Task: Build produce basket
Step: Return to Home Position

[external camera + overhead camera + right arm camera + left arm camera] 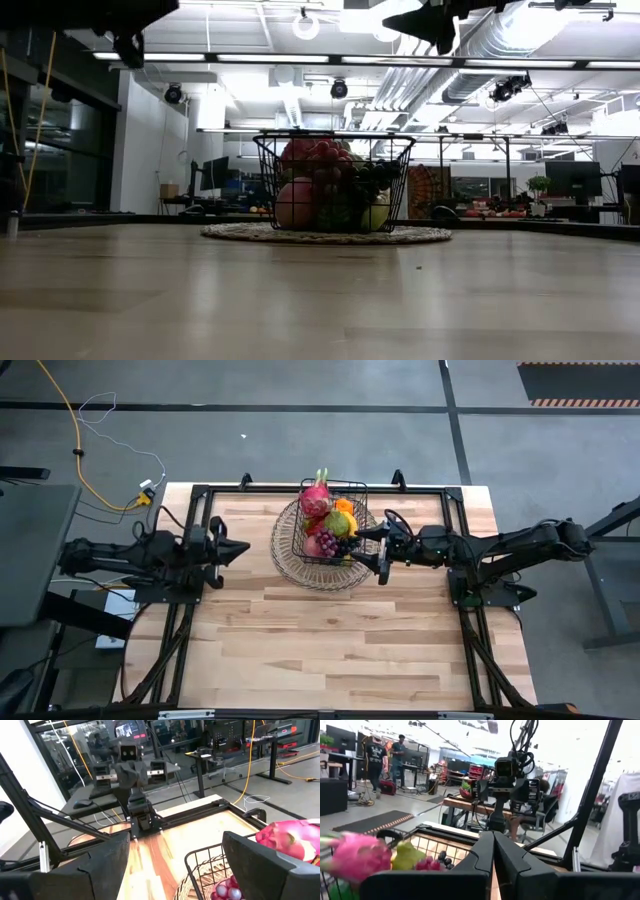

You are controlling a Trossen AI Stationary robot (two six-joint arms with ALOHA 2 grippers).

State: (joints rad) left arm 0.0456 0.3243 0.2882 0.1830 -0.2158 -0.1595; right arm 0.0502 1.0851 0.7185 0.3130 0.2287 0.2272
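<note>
The dark wire basket stands on a round woven tray at the table's far middle. It holds produce: a pink dragon fruit, orange and green fruits, a red fruit and purple grapes. In the low view the basket is piled to its rim. My right gripper stands open and level beside the basket's right side, with the basket's corner ahead of its fingers, touching nothing. My left gripper is shut and empty, drawn back to the left of the tray; its fingers point toward the basket.
A black metal frame runs along the table's far edge and both sides. The near half of the wooden table is bare. A yellow cable lies on the floor at far left. People stand in the room beyond.
</note>
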